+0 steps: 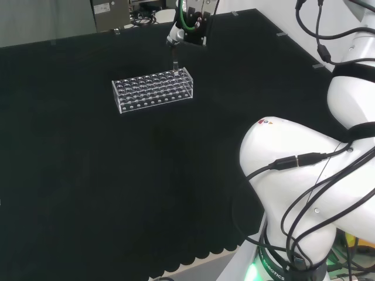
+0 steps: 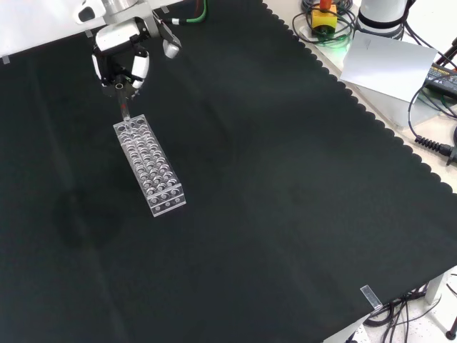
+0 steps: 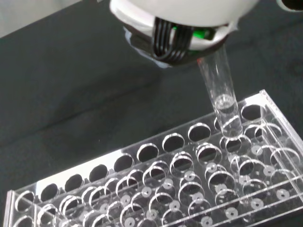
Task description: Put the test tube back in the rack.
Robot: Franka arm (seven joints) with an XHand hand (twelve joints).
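The test tube [image 3: 222, 94] hangs upright from my hand [image 2: 121, 61], fingers pinched around its top, its lower end just entering a hole at the clear rack's [image 2: 150, 168] far end, directly below my hand.

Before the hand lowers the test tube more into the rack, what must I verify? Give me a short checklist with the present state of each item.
1. The hand holds the test tube: ok, fingers curled round its top.
2. Tube upright: ok in the head view, slightly tilted in the wrist view.
3. Tube tip at a hole at one end of the rack: ok, it seems already entered.
4. That hole free of another tube: ok.
5. Rack flat on the black cloth: ok.
6. Tube bottom seated: cannot tell.
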